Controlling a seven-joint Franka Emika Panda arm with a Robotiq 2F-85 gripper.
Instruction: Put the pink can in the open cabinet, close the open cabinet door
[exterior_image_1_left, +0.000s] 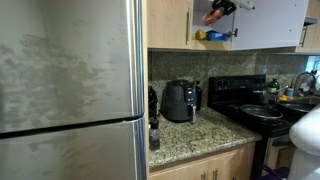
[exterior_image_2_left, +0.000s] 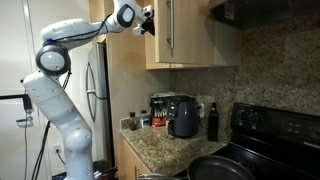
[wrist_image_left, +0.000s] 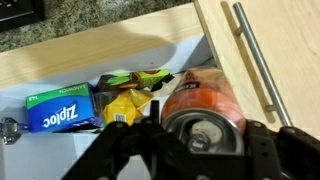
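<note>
My gripper (wrist_image_left: 203, 140) is shut on the pink can (wrist_image_left: 200, 100), an orange-pink drink can seen from its silver top in the wrist view. The can points into the open cabinet (wrist_image_left: 150, 55), just above its shelf. In an exterior view the gripper (exterior_image_1_left: 216, 12) holds the can (exterior_image_1_left: 212, 16) at the cabinet opening, beside the open door (exterior_image_1_left: 272, 22). In an exterior view the arm reaches up and the gripper (exterior_image_2_left: 146, 20) is at the edge of the cabinet door (exterior_image_2_left: 163, 30). The can is hidden there.
On the cabinet shelf lie a blue Ziploc box (wrist_image_left: 58, 108) and yellow and green packets (wrist_image_left: 130, 95). The door's long metal handle (wrist_image_left: 255, 60) is to the right. Below are a granite counter (exterior_image_1_left: 195, 135), a black air fryer (exterior_image_1_left: 179, 101), a stove (exterior_image_1_left: 250, 105) and a steel fridge (exterior_image_1_left: 70, 90).
</note>
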